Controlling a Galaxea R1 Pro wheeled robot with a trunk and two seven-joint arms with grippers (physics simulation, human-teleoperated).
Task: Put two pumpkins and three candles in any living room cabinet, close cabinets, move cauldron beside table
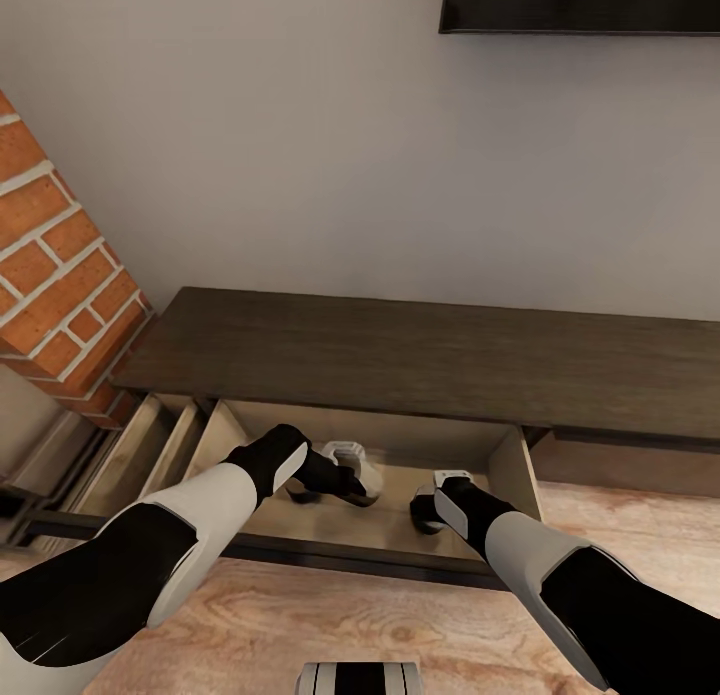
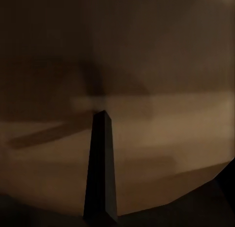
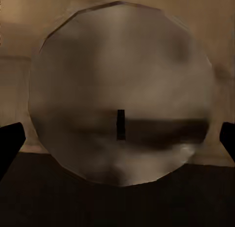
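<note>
The long dark brown cabinet (image 1: 420,355) stands against the wall with a wide drawer (image 1: 400,437) pulled out, pale inside. Both my arms reach down into it. In the right wrist view a grey-brown candle (image 3: 122,90) with a small dark wick is seen from above on the drawer floor. My right gripper (image 1: 428,513) is open, with one fingertip (image 3: 10,144) on each side of the candle and apart from it. My left gripper (image 1: 345,478) is beside a tan candle (image 1: 370,483). The wick shows as one dark bar against the close tan surface of that candle (image 2: 161,139).
A second, narrower drawer (image 1: 140,445) stands open at the cabinet's left end, beside a red brick column (image 1: 60,275). A dark screen (image 1: 580,3) hangs on the wall above. Wood floor (image 1: 420,625) lies in front of the drawer's dark front edge (image 1: 330,555).
</note>
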